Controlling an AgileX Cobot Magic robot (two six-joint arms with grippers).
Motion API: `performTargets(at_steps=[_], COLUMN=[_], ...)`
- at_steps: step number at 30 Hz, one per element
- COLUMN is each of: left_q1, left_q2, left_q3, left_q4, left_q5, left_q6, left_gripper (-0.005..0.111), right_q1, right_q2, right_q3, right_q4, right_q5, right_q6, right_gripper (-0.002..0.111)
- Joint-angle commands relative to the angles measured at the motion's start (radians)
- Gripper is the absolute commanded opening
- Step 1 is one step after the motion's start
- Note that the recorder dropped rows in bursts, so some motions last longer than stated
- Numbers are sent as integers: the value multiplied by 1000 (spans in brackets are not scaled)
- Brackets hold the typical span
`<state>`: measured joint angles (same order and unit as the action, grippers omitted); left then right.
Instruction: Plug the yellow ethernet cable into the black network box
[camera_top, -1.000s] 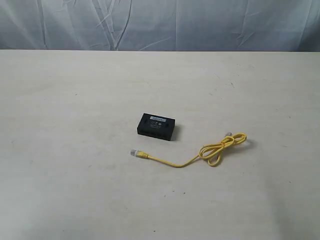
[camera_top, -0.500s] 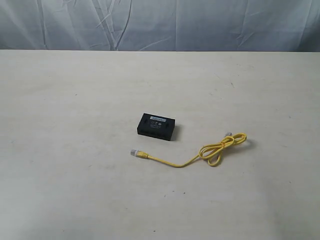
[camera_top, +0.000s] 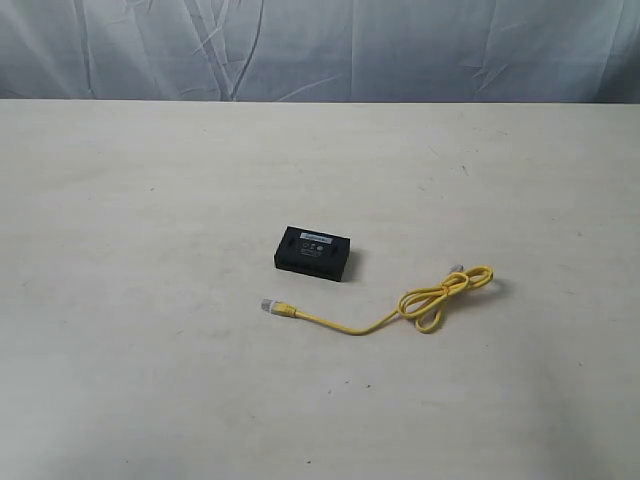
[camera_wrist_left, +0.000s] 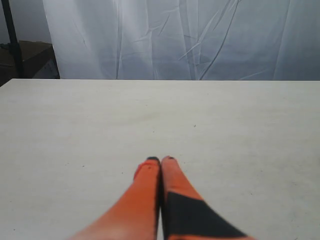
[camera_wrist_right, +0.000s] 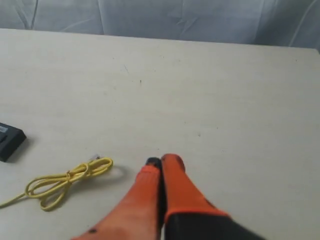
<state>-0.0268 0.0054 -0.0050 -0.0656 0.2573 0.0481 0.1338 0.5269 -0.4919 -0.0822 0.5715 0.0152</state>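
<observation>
No movement on the tabletop since a second ago: same lie for the thin bright-yellow ethernet cable (camera_top: 400, 305) and the small flat black plastic network box (camera_top: 312, 253) on the pale table (camera_top: 150, 200). So, by the look of it, task not yet begun, with nothing grasped and nothing plugged. Box near the middle of the table, white label up, ports too small to make out. Cable to the right of it and nearer, apart from it, one clear plug (camera_top: 268, 304) stretched out leftward close to the box's near side, the rest bunched in a loose loop further right, second plug (camera_top: 457, 268) at the loop's far end. Likely first step: taking up the cable at the loop's far end. From the exterior alone: whole cable and box together, yet no arm at all. From the wrists alone: orange-fingered left gripper (camera_wrist_left: 160, 160) pressed together and empty, only table and wrinkled pale cloth backdrop (camera_wrist_left: 200, 40) ahead — orange-fingered right gripper (camera_wrist_right: 161, 161) likewise closed on nothing, poised near the loop, only a corner of the box showing.
</observation>
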Motion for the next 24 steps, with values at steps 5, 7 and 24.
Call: performTargets(at_steps=[5,7,24], left_q1=[-6,-6,-6], left_q2=[-5,-5,-5], left_q3=[5,5,5], left_q4=[1,1,1], left_q5=[-11,-11,-11], left_q6=[-4,-4,-4], left_gripper=[0,0,0], right_q1=[-4,-4,377], right_q2=[314,432,1145], right_q3=[-87,-102,-522], right_q4=[187,253,543], right_q5=[-94,-65,152], right_q6=[-7,-51,-465], right_gripper=[-1,-1,-1])
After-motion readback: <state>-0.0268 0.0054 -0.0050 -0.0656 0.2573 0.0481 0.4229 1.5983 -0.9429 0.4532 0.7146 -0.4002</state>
